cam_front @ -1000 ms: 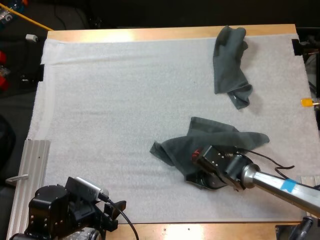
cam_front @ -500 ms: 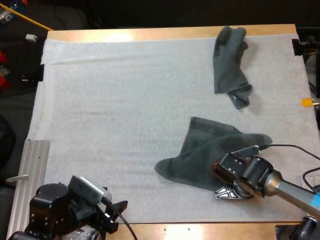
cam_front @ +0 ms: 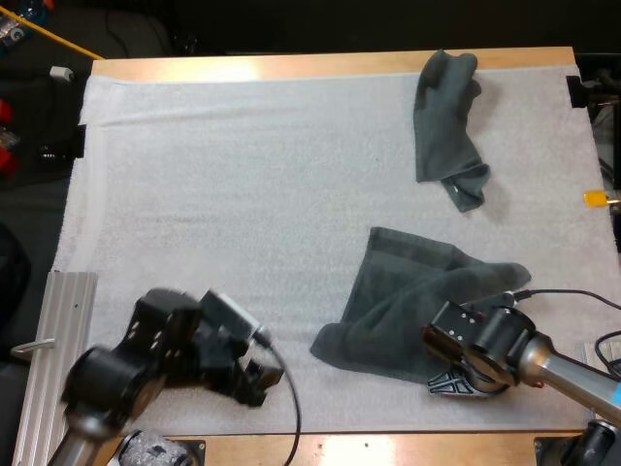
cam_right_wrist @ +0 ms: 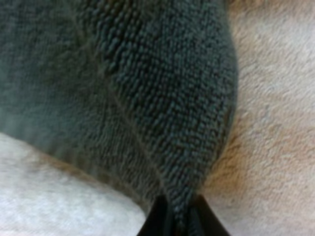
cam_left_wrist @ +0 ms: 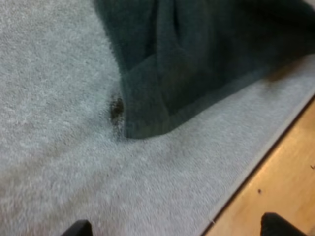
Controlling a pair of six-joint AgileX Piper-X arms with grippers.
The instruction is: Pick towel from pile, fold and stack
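Note:
A dark grey-green towel (cam_front: 412, 296) lies partly spread on the white mat (cam_front: 223, 194), right of centre and towards the near side. My right gripper (cam_front: 456, 382) pinches its near right edge; in the right wrist view the fingers (cam_right_wrist: 160, 219) press the towel's fold (cam_right_wrist: 147, 88) from both sides. My left gripper (cam_front: 254, 384) hovers over the mat just left of the towel's near left corner (cam_left_wrist: 157, 98), open, with its fingertips (cam_left_wrist: 78, 229) wide apart. A second, crumpled towel (cam_front: 446, 121) lies at the far right of the mat.
The table's wooden near edge (cam_left_wrist: 275, 182) runs close in front of the towel's corner. A grooved metal rail (cam_front: 53, 340) lies along the mat's left side. Bare mat spreads across the left and middle.
My left arm has swung forward and right onto the mat, towards the towel's near left corner. My right gripper has dragged the towel's edge nearer and rightward, flattening the towel.

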